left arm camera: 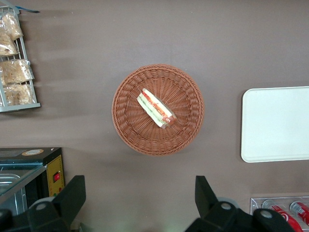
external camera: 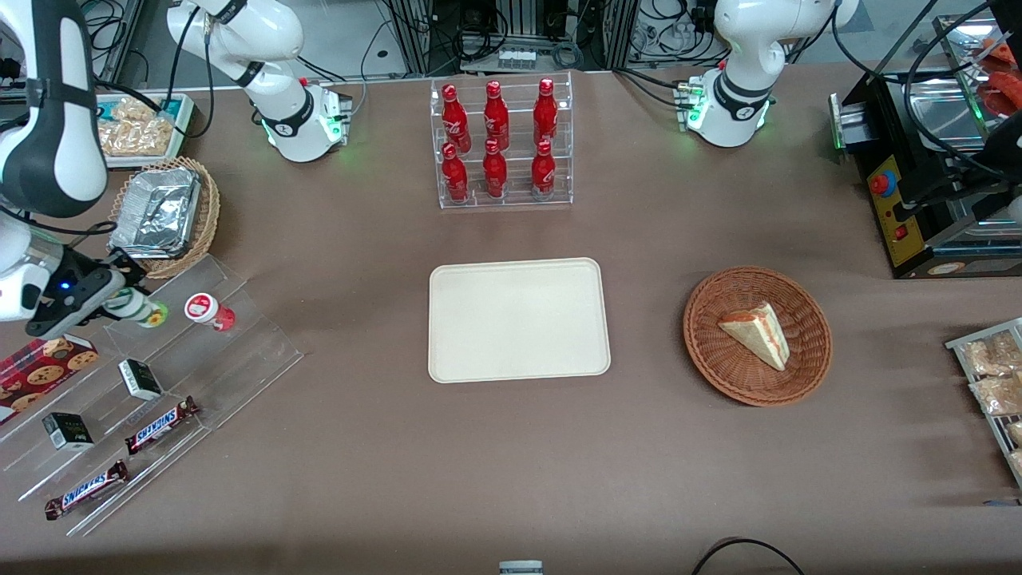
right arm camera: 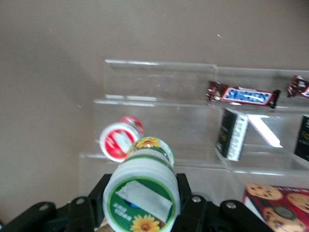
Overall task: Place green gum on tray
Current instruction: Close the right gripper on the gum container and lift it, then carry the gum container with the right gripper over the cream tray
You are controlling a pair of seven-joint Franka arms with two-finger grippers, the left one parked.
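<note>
The green gum (external camera: pixel 137 307) is a small bottle with a white lid and green body, held tilted over the top step of the clear acrylic rack (external camera: pixel 152 383). My gripper (external camera: pixel 121 297) is shut on the green gum, at the working arm's end of the table. In the right wrist view the green gum (right arm camera: pixel 143 195) fills the space between the black fingers (right arm camera: pixel 184 193). The red-lidded gum bottle (external camera: pixel 209 311) lies on the rack beside it, also in the right wrist view (right arm camera: pixel 119 138). The cream tray (external camera: pixel 519 319) lies flat at mid-table, bare, well apart from the gripper.
The rack holds Snickers bars (external camera: pixel 162 424), small dark boxes (external camera: pixel 140 378) and a cookie box (external camera: pixel 40 363). A basket with a foil pan (external camera: pixel 164 214) stands near the rack. A rack of red bottles (external camera: pixel 501 144) stands farther than the tray. A wicker basket with a sandwich (external camera: pixel 757 335) lies toward the parked arm.
</note>
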